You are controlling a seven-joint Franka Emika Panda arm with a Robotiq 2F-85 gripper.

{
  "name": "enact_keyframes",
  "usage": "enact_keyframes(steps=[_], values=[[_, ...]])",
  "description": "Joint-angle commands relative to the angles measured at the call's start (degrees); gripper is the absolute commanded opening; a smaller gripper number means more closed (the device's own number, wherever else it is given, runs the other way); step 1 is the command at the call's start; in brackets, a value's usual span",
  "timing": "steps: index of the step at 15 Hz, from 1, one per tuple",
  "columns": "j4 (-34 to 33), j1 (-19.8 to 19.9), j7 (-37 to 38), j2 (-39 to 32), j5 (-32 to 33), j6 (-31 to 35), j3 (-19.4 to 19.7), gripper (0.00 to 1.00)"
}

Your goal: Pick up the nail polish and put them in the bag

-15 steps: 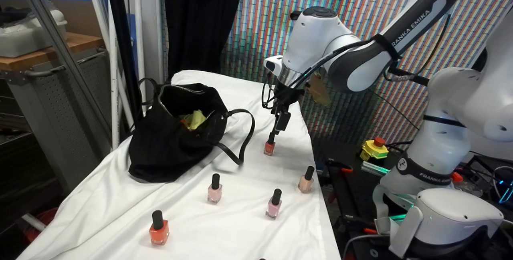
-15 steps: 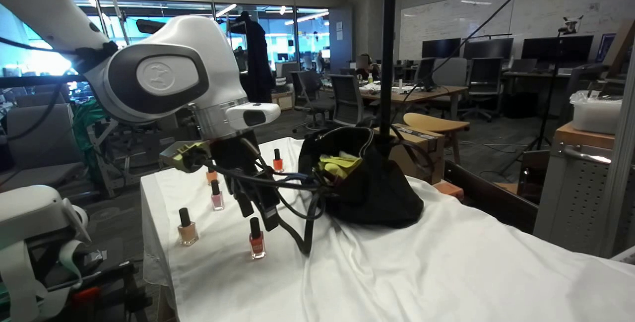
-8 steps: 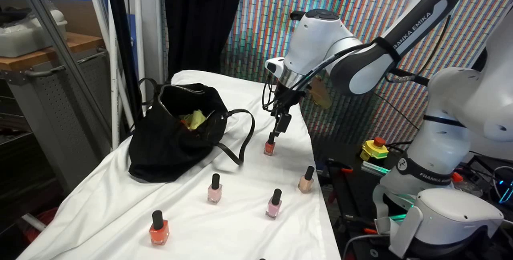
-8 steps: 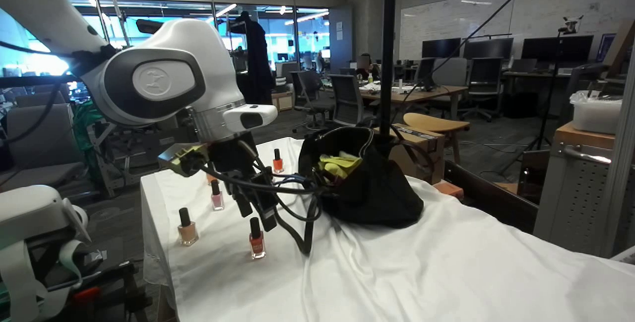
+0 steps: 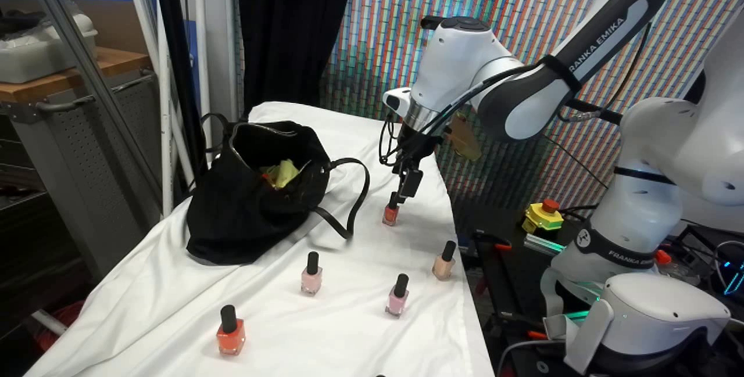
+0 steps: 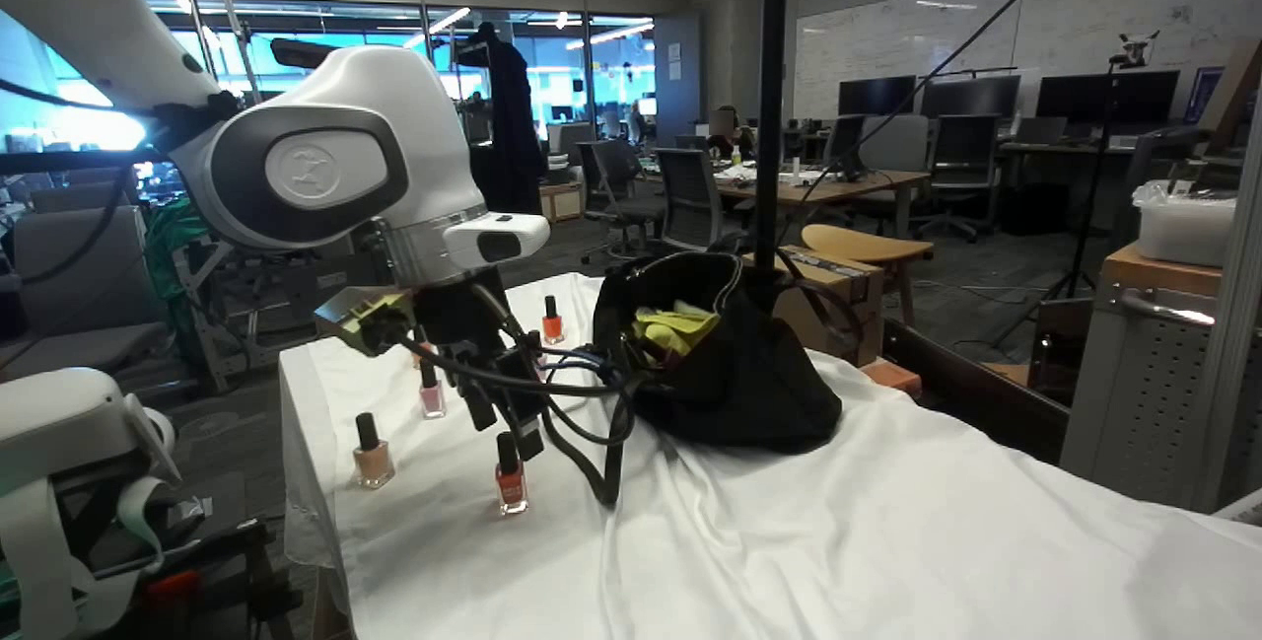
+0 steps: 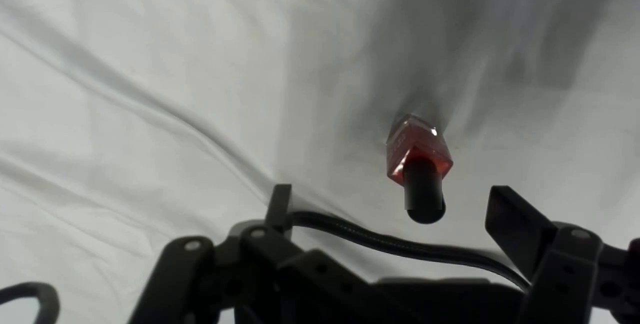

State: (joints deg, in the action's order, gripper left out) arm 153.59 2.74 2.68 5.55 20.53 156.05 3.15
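A red nail polish bottle (image 7: 419, 139) with a black cap stands upright on the white cloth. My gripper (image 7: 391, 190) is open around the cap's end in the wrist view, with gaps on both sides. In both exterior views the gripper (image 5: 401, 192) reaches down over that red bottle (image 6: 512, 490). More nail polish stands upright on the cloth: a peach bottle (image 5: 443, 266), a lilac one (image 5: 396, 302), a pale pink one (image 5: 311, 282) and an orange one (image 5: 231, 339). The black bag (image 5: 250, 220) slouches open, yellow-green stuff (image 6: 675, 329) showing inside.
A bag handle (image 5: 356, 208) loops onto the cloth close to the red bottle. In the wrist view a black cord or strap (image 7: 400, 247) runs across behind the cap; I cannot tell which. Cables (image 6: 582, 389) hang by the gripper. The table's edge (image 5: 465, 295) lies beside the peach bottle.
My gripper has sunk slightly toward the red bottle, its fingers staying apart. The bottles and the bag have not moved.
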Motion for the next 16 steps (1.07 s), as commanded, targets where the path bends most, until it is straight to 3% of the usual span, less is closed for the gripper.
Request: enact_keyframes(steps=[1,16], values=[[0.07,-0.38,-2.53,-0.62,-2.87,1.35,-0.93,1.0],[-2.4,-1.62,-2.3,-8.63,-1.94,1.9,-1.69,1.0]])
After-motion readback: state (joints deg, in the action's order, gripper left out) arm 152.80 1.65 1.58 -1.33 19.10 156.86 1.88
